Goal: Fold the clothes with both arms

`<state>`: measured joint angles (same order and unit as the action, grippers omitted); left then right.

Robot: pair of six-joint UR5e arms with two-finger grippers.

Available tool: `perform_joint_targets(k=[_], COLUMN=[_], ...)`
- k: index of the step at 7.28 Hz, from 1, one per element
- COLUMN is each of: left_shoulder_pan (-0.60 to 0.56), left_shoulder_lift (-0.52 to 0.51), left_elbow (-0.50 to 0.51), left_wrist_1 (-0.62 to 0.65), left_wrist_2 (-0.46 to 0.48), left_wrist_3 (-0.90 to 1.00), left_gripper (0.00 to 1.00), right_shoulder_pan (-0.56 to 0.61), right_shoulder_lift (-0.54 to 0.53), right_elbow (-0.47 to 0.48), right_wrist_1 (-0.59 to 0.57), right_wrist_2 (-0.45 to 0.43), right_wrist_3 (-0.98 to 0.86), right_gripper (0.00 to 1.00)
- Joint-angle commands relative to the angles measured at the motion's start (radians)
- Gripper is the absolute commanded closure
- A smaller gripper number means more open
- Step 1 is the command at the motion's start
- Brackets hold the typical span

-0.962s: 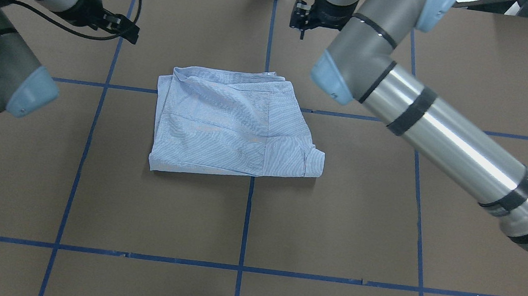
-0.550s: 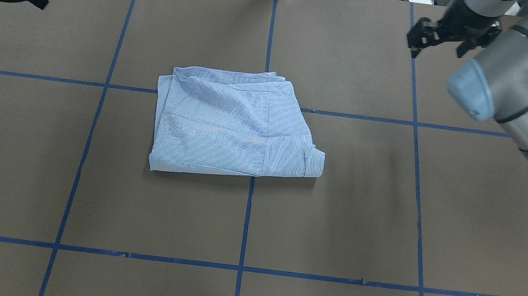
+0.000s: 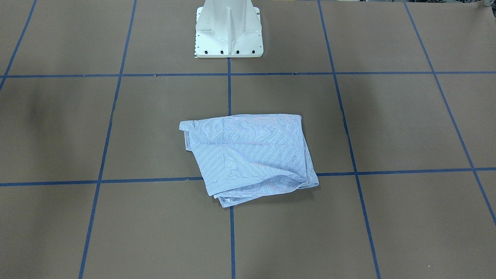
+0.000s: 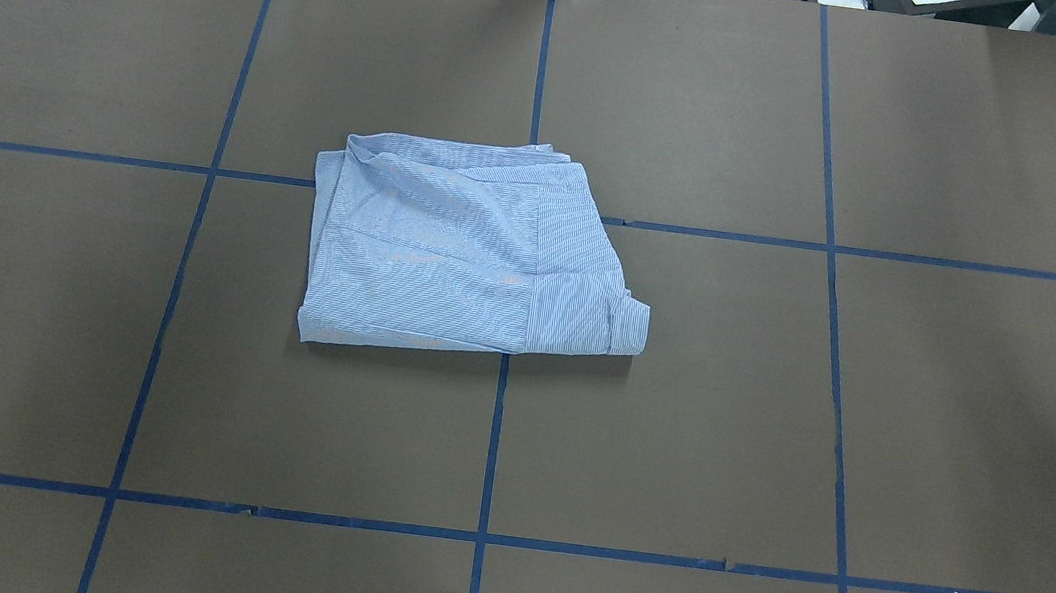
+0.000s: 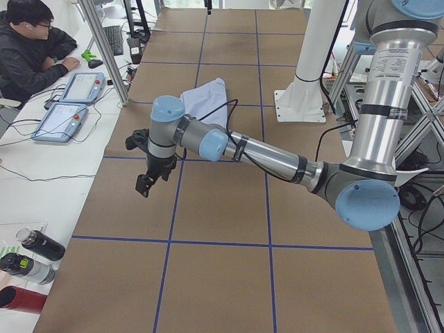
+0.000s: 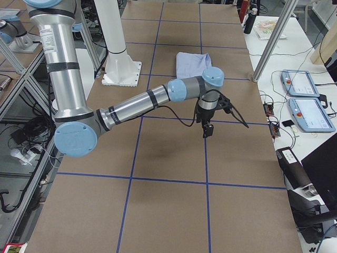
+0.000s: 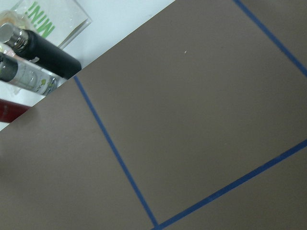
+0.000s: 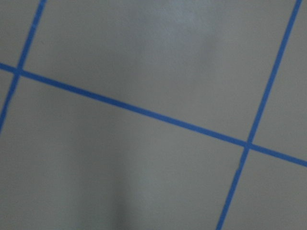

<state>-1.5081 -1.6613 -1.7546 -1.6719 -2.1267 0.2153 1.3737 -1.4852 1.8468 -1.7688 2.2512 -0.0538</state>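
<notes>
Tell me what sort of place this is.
Probably a robotics lab: a table gridded with blue tape, the left arm and right arm over it, and a person seated by teach pendants.

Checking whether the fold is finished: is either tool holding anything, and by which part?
Nothing is held. The folded shirt lies untouched on the table. The left tool and the right tool hang over the table, well away from it.

Silver arms, light-blue joint caps, black cables
</notes>
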Motion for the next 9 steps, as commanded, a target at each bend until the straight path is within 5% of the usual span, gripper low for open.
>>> perform_joint_targets(k=[1, 5, 7, 9], left_shoulder_pan=[-0.035, -0.072, -0.121, -0.126], left_shoulder_lift=[0.109, 0.164, 0.245, 0.245], left_elbow=[0.0, 0.032, 0.029, 0.003], left_wrist_1=[-0.003, 0.046, 0.023, 0.034], left_wrist_2=[-0.001, -0.085, -0.239, -0.243], left_wrist_3=[0.018, 0.012, 0.018, 0.012], left_gripper=[0.0, 0.0, 0.0, 0.0], right_shoulder_pan=[0.066, 0.102, 0.151, 0.154], right_shoulder_lift=[-0.236, -0.309, -0.31, -0.3], right_elbow=[-0.006, -0.009, -0.012, -0.003], right_wrist_1=[0.198, 0.216, 0.216, 0.21], right_wrist_2=[0.036, 0.044, 0.047, 0.041], right_wrist_3=[-0.048, -0.014, -0.003, 0.008], right_gripper=[0.0, 0.0, 0.0, 0.0])
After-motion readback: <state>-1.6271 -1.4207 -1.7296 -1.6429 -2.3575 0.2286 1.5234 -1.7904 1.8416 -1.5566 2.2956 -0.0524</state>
